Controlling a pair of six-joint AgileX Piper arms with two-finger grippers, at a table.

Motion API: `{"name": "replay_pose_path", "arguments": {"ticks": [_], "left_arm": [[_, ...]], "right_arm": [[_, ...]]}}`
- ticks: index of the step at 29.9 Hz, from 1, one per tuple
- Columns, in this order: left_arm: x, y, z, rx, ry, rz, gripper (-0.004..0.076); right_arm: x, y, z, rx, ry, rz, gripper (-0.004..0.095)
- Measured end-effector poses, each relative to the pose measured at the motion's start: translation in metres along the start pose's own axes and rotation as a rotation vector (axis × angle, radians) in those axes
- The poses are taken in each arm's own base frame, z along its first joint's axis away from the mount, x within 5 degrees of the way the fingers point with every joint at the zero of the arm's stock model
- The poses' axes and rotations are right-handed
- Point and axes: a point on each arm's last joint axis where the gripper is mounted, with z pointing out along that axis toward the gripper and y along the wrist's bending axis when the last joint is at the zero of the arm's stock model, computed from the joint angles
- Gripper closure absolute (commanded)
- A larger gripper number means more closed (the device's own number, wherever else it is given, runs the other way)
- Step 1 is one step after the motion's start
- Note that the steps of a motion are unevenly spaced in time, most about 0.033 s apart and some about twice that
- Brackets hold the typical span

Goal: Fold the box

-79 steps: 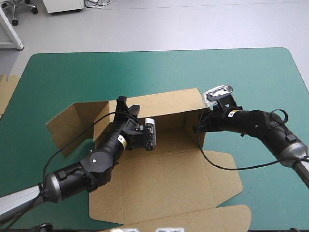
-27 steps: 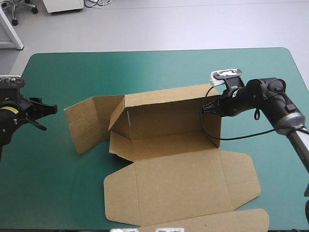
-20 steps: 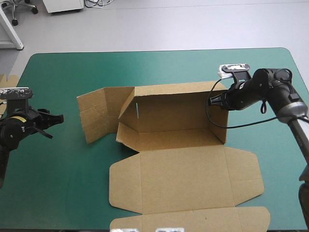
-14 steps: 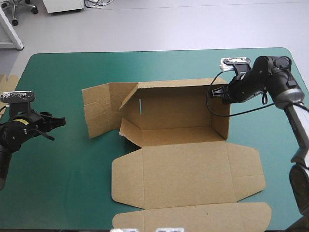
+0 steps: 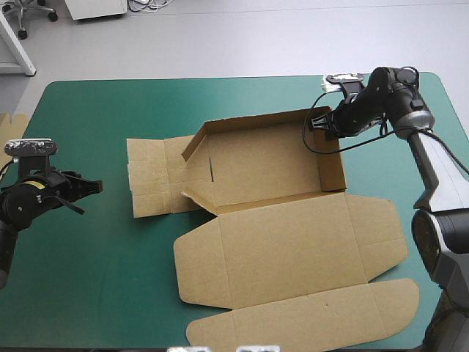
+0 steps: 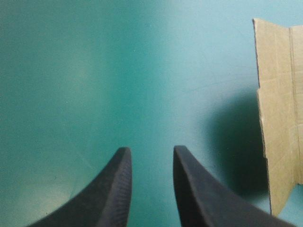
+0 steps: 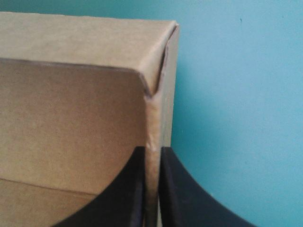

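In the high view, the box point(image 5: 271, 198) is seen near the middle of the tabletop point(image 5: 110, 110), which is covered in teal-green. Its far wall and its right-hand wall are raised. At its left end a creased panel sticks out, raised off the cover, and a smaller flap is tilted inward at that end. The lid and its flaps are laid flat toward the tabletop's near edge. The right end effector point(image 5: 316, 123) is placed at the box's far right corner, where the two raised walls meet. The left end effector point(image 5: 89, 196) is held low over bare cover near the tabletop's left edge, well apart from the box, and its black fingers are pointed toward the creased panel.

In the left wrist view, the left end effector point(image 6: 150, 152) is shown with its two fingers point(image 6: 111, 198) apart, a clear gap between them, and nothing is held. Only teal-green cover is seen between and ahead of them. The edge of the box's creased panel point(image 6: 279, 118) is seen off to one side, not touched.

In the right wrist view, the right end effector point(image 7: 152, 152) is clamped on the box point(image 7: 71, 132). The upright edge of the corner is pinched between the two all but closed fingers point(image 7: 177, 194). The inner face of a raised wall is seen on one side of the fingers, and bare cover on the other.
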Motion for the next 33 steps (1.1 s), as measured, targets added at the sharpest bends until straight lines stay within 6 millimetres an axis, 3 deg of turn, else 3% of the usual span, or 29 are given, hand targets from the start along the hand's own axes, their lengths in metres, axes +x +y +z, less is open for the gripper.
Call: {"name": "replay_pose_path", "arguments": {"ticks": [6, 12, 18, 26, 30, 33], "left_arm": [[0.001, 0.0, 0.0, 0.004, 0.01, 0.001, 0.0507], [0.001, 0.0, 0.0, 0.005, 0.012, 0.003, 0.0507], [0.001, -0.001, 0.0, 0.007, 0.013, 0.002, 0.0507], [0.002, -0.001, 0.0, 0.009, 0.017, 0.0, 0.0507], [0.003, -0.001, 0.0, 0.011, 0.027, 0.001, 0.0507], [0.003, -0.001, 0.0, 0.012, 0.031, 0.001, 0.0507]], "right_arm": [[-0.004, -0.004, 0.01, 0.024, -0.02, -0.011, 0.0487], [-0.008, -0.003, -0.001, 0.036, -0.049, -0.022, 0.0458], [-0.009, 0.006, -0.053, 0.067, -0.158, -0.052, 0.0457], [0.017, 0.025, -0.125, 0.052, -0.209, -0.032, 0.0457], [0.039, 0.032, -0.139, 0.028, -0.203, -0.01, 0.0457], [0.06, 0.03, -0.136, 0.057, -0.192, 0.006, 0.0457]]}}
